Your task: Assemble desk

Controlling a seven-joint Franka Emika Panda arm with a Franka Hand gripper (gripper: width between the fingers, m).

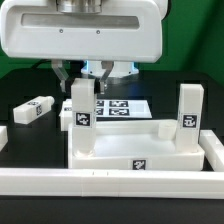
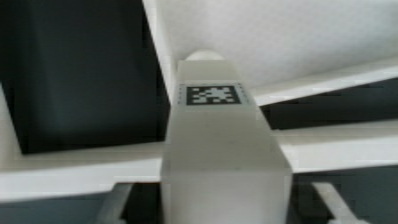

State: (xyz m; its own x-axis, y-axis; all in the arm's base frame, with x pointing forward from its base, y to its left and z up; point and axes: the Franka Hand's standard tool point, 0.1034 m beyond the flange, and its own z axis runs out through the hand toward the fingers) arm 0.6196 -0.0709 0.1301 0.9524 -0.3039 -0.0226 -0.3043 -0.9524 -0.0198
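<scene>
Black worktop (image 1: 35,150) took up most of the scene, with the white rail (image 1: 110,183) along its front edge and up the exterior view's right. The arm (image 1: 80,30) filled the top of the exterior view.

I saw the desk top (image 1: 110,158) lying flat on the worktop just behind the rail, rim up. The marker board (image 1: 125,105) lay flat behind it.

First leg (image 1: 80,120) stood upright at the desk top's corner on the exterior view's left, tag facing the camera. Second leg (image 1: 190,118) stood upright at the corner on the exterior view's right. A loose leg (image 1: 35,110) lay on its side on the worktop, well apart, off to the exterior view's left.

The hand (image 1: 82,76) sat directly above the first leg. In the wrist view the first leg (image 2: 217,140) ran up the middle of the frame with its tag in sight. The fingers stood either side of its top end and pressed on it.
</scene>
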